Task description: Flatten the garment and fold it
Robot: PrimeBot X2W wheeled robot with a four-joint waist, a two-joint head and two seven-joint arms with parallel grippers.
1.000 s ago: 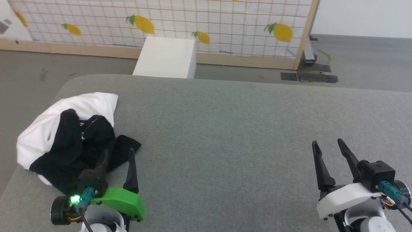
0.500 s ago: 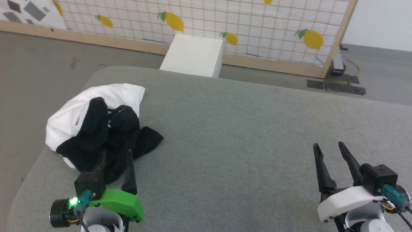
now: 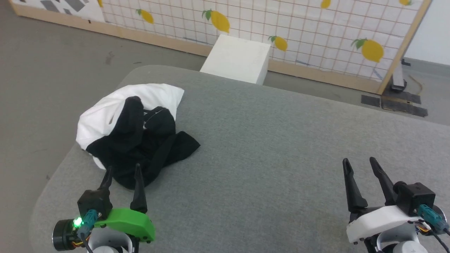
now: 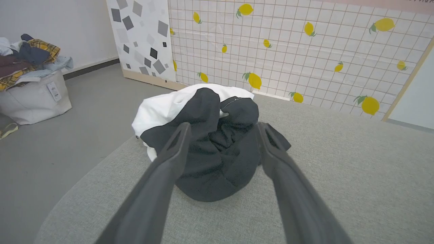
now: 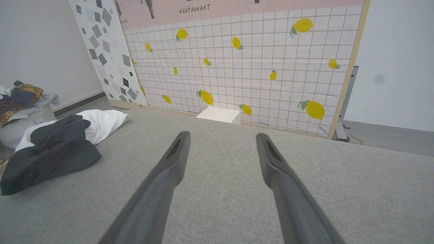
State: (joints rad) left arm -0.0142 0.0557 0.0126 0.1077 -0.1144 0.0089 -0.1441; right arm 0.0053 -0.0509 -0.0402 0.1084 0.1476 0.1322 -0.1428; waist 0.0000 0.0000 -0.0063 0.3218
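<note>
Grey surface (image 3: 263, 158) carries the bunched garment (image 3: 133, 140); left hand (image 3: 123, 168), gaping empty like the right hand (image 3: 359, 161), should pinch a white edge.

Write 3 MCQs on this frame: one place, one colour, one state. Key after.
1. Where on the grey padded table does the T-shirt lie?
A. centre
B. left end, just ahead of the left gripper
C. right end

2. What colours is the T-shirt?
A. white and black
B. yellow plaid
C. all grey

3. What state is the T-shirt in?
A. spread flat
B. neatly folded
C. crumpled in a heap

Key:
1 B: the head view shows it by the table's left edge, in front of that gripper's open fingers.
2 A: white fabric lies behind, with black fabric bunched over it.
3 C: it is mounded and creased, and no part of it lies flat.
</note>
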